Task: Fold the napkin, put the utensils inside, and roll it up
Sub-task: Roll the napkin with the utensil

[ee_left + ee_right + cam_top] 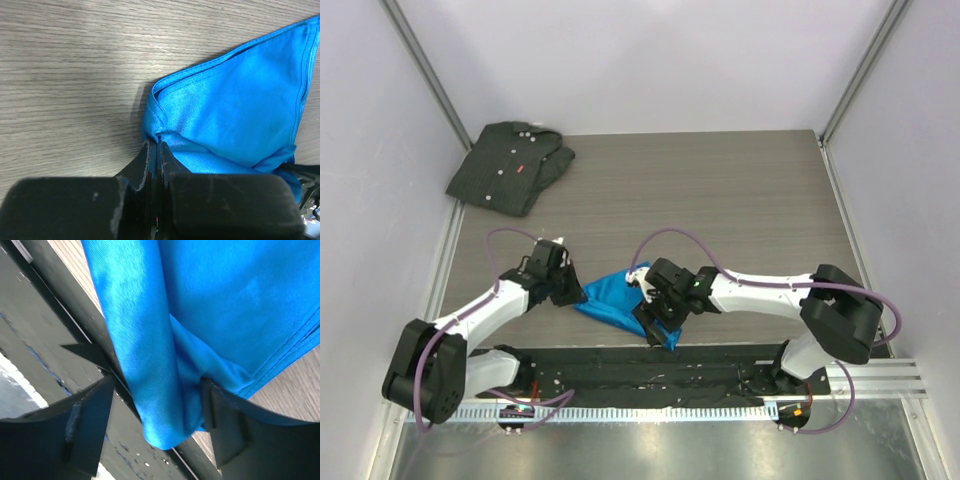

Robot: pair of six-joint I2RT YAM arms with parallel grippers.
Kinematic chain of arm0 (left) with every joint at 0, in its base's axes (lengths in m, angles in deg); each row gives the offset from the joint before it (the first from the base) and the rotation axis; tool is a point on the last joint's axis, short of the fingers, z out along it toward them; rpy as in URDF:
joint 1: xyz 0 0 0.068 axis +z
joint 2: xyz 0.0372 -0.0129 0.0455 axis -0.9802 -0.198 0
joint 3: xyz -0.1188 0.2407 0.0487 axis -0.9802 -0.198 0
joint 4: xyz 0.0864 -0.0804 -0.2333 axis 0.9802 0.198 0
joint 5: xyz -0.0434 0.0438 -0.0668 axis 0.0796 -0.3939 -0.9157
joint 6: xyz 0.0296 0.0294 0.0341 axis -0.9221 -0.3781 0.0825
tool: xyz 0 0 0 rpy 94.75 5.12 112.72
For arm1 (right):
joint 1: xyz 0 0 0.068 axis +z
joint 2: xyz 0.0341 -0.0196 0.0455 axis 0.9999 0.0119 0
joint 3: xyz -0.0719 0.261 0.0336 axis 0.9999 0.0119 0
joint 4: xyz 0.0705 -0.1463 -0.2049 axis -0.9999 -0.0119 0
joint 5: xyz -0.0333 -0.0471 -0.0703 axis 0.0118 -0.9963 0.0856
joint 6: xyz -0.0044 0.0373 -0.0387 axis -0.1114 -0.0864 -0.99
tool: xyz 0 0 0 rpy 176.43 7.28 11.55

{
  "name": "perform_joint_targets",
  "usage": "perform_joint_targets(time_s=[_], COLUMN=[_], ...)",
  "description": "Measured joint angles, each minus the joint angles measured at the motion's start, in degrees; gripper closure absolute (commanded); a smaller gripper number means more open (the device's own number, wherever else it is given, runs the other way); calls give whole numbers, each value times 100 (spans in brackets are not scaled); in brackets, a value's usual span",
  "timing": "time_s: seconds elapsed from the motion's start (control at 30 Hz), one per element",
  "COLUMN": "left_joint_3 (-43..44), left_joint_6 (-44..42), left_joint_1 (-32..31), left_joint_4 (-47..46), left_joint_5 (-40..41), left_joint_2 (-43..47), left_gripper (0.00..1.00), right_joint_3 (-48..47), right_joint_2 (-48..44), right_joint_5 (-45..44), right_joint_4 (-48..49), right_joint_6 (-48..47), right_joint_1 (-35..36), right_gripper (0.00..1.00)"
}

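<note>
Napkin (611, 300) lies folded near the near edge of the table (720, 190), left of centre, one end over the black base strip (620, 365). Left gripper (154, 146) is closed, pinching the napkin's left corner. Right gripper (157, 385) is spread, one finger on each side of a rolled fold at the near end. Dark shirt (510, 165) sits at the far left corner.

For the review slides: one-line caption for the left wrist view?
Left gripper shut on a folded corner of the blue napkin, which lies on the wood-grain table.
</note>
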Motion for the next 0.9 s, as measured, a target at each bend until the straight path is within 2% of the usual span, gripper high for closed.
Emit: perform_joint_targets(time_s=[0.03,0.17,0.3,0.47,0.6,0.67,0.9], left_joint_3=[9,63,81,162,356,509,979], left_joint_6=[0,0,0,2,-4,-15,-122], left_joint_1=[0,0,0,0,0,0,-11], left_joint_4=[7,63,81,151,306,400,684], left_joint_5=[4,28,48,109,179,208,219], left_joint_2=[-7,-68,-122,-251,-446,-625,-1172], left_gripper=[100,100,100,100,100,100,100], right_joint_3=[-20,-192,-387,-577,-575,-531,-389], right_joint_2=[31,173,184,184,260,393,822], right_joint_5=[-24,-140,-210,-195,98,304,1062], right_joint_4=[-61,-354,-588,-776,-732,-608,-177], right_joint_6=[-24,-26,-15,42,90,103,216], right_joint_1=[22,90,116,120,120,107,13], right_gripper=[48,57,60,74,81,87,88])
